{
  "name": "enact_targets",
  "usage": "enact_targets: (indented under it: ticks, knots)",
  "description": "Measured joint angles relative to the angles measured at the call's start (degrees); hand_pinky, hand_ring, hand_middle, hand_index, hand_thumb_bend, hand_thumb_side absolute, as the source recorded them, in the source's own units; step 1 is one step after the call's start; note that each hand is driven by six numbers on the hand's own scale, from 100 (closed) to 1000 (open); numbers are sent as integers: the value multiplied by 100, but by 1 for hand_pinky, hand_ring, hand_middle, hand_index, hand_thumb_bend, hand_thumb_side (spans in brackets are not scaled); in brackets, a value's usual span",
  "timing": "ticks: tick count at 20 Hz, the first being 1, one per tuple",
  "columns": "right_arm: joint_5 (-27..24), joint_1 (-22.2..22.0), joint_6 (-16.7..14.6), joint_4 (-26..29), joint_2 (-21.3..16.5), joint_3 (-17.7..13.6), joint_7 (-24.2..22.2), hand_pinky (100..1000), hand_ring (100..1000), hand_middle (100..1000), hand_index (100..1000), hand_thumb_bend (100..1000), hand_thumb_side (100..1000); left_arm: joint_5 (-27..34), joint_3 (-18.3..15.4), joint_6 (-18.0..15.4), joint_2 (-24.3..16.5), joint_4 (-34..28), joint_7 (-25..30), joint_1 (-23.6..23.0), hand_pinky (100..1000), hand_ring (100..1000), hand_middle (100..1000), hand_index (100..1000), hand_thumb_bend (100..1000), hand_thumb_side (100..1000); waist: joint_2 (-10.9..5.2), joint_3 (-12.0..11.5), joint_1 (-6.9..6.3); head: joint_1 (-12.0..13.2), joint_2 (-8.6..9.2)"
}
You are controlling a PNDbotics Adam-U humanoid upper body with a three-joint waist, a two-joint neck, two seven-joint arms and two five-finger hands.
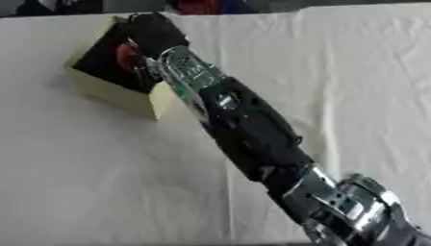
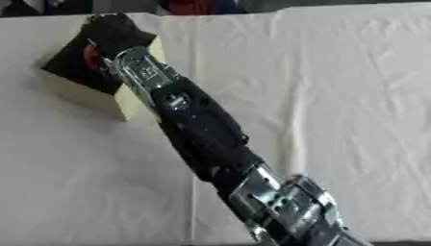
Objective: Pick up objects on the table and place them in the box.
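A pale yellow box (image 1: 114,93) with a dark inside stands at the far left of the table. My right arm runs from the lower right corner up to it, and my right hand (image 1: 156,30) is over the box's opening, near its far right rim. A small red thing (image 1: 126,55) shows in my right hand, just left of my wrist. The black hand blends with the dark inside, so its fingers are hidden. My left hand shows in no view.
A white cloth (image 1: 353,72) with a few creases covers the table. The table's far edge (image 1: 336,8) runs along the top, with dark, red and blue shapes beyond it. My forearm (image 1: 244,125) crosses the middle of the view.
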State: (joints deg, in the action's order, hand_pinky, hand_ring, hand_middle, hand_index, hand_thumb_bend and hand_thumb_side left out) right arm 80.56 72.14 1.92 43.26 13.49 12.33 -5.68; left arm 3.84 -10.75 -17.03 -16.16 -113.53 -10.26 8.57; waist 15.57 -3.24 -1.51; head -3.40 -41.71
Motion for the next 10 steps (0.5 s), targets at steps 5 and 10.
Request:
enact_targets:
  ticks: [5, 10]
  knots:
    - [435, 123, 62, -7, 146, -71, -365, 879, 860, 723, 871, 100, 100, 12, 9, 10, 1, 0, 26, 0, 528, 610, 646, 752, 100, 677, 0, -27, 2, -28, 1]
    - [764, 147, 139, -3, 183, -142, -486, 876, 843, 700, 864, 100, 100, 13, 17, 17, 1, 0, 35, 0, 527, 610, 647, 752, 100, 678, 0, -29, 18, -29, 1]
